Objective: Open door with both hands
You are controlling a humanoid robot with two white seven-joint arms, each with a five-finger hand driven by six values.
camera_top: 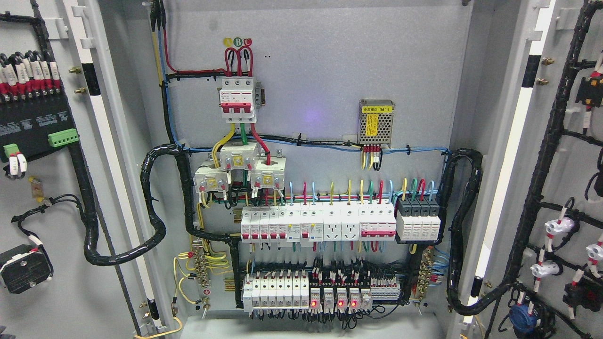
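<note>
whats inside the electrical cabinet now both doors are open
Inside the cabinet: a red three-pole main breaker, a perforated power supply, a row of white breakers and relays with red lights. The black cable looms hide some wiring behind them.

You were looking into an industrial electrical cabinet (320,56), the sort found in a plant room or an electrical workshop. Both doors stood swung wide: the left door (52,263) and the right door (541,155) carried wired components on their inner faces. Inside were rows of circuit breakers (318,225), a red-handled main breaker (238,100), a mesh-cased power supply (376,121) and black corrugated conduit (155,197).
</note>
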